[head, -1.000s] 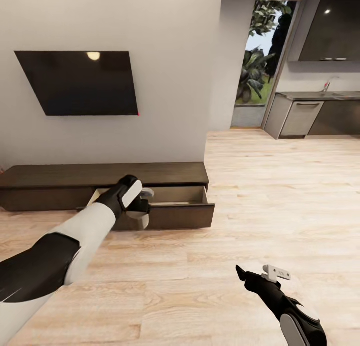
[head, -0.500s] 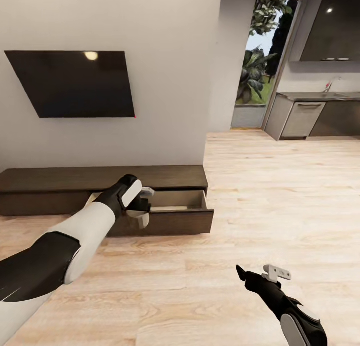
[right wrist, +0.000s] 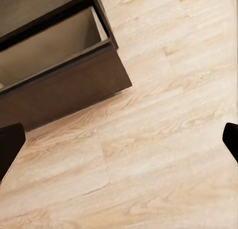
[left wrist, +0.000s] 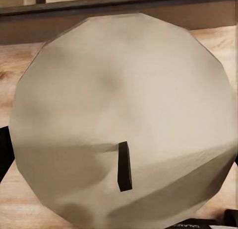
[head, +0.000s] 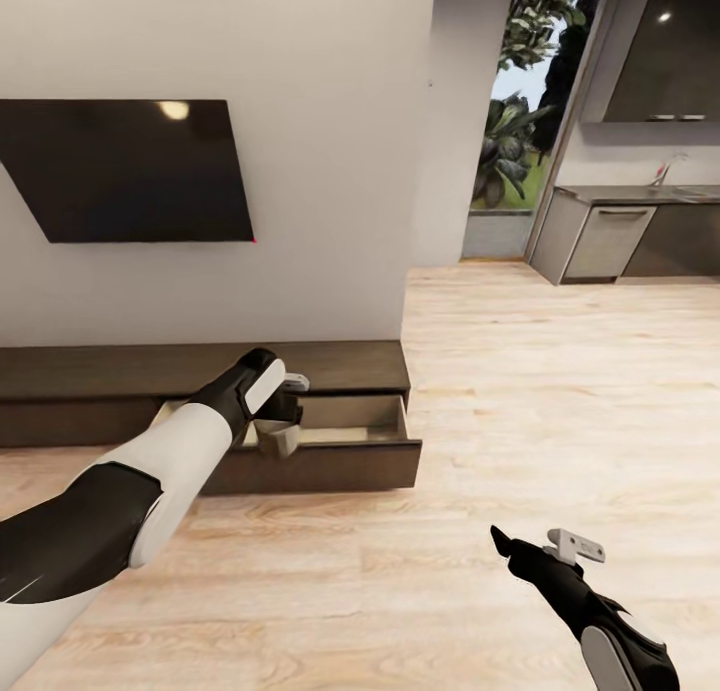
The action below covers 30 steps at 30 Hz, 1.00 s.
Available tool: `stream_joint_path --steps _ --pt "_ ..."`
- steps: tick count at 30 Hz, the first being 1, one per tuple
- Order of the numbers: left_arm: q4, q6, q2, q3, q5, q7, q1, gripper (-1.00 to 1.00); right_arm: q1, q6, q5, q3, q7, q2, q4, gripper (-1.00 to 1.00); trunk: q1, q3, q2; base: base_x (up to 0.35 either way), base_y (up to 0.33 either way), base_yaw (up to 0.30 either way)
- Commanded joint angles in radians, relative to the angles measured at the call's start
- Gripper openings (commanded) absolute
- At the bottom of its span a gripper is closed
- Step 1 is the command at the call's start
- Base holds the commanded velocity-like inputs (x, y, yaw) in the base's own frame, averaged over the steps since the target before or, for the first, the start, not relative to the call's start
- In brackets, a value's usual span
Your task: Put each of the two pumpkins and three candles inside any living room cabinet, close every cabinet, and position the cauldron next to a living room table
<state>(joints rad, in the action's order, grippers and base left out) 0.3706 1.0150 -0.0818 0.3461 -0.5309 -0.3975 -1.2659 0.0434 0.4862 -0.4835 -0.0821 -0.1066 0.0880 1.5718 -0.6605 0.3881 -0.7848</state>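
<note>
A beige-grey candle [left wrist: 124, 124] with a short dark wick is held in my left gripper [head: 283, 411], which is shut on it. In the head view the candle [head: 278, 437] hangs over the left part of the open drawer [head: 350, 411] of the long dark-brown cabinet [head: 350, 366] against the wall. What shows of the drawer's pale interior [right wrist: 49, 50] is bare. My right gripper [head: 545, 549] is low over the wooden floor to the right of the cabinet, open, its dark fingertips [right wrist: 10, 144] wide apart with nothing between them.
A black TV [head: 120, 171] hangs on the wall above the cabinet. Light wood floor [head: 520, 391] stretches to the right toward a kitchen counter [head: 630, 231] and a doorway with plants [head: 510, 141]. The open drawer's front [head: 330, 466] juts into the floor space.
The whole head view has shifted, so the camera moved; the cabinet and TV slid left in the picture. My left gripper stays over the drawer with the candle; the right gripper sits slightly further right.
</note>
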Motion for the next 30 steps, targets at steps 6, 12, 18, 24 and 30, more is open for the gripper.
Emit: stream_joint_path --steps 6,12,18,24,30 --pt "0.001 0.002 0.001 0.007 -0.006 -0.007 -0.001 -1.00 0.000 0.003 -0.012 -0.008 0.023 0.001 0.009 1.00 -0.001 0.001 -0.001 0.323 -0.023 0.000" --pt "0.001 0.002 0.001 0.007 -0.006 -0.007 -0.001 -1.00 -0.002 0.007 -0.014 -0.103 0.245 0.001 0.010 1.00 -0.001 0.001 -0.001 0.330 -0.003 0.000" --pt "0.000 -0.010 0.001 0.008 -0.005 -0.007 -0.001 -1.00 -0.003 0.066 -0.015 -0.280 0.482 -0.003 0.010 1.00 -0.001 0.001 -0.001 0.331 0.000 0.000" --pt "0.000 -0.016 0.001 0.008 -0.005 -0.007 -0.001 -1.00 -0.003 0.092 -0.015 -0.303 0.517 -0.002 0.006 1.00 -0.001 0.001 -0.001 0.331 0.000 0.000" --pt "0.000 -0.016 0.001 0.008 -0.006 -0.009 -0.001 -1.00 -0.002 0.101 -0.015 -0.308 0.523 -0.002 0.002 1.00 -0.001 0.001 -0.001 0.246 0.000 0.000"
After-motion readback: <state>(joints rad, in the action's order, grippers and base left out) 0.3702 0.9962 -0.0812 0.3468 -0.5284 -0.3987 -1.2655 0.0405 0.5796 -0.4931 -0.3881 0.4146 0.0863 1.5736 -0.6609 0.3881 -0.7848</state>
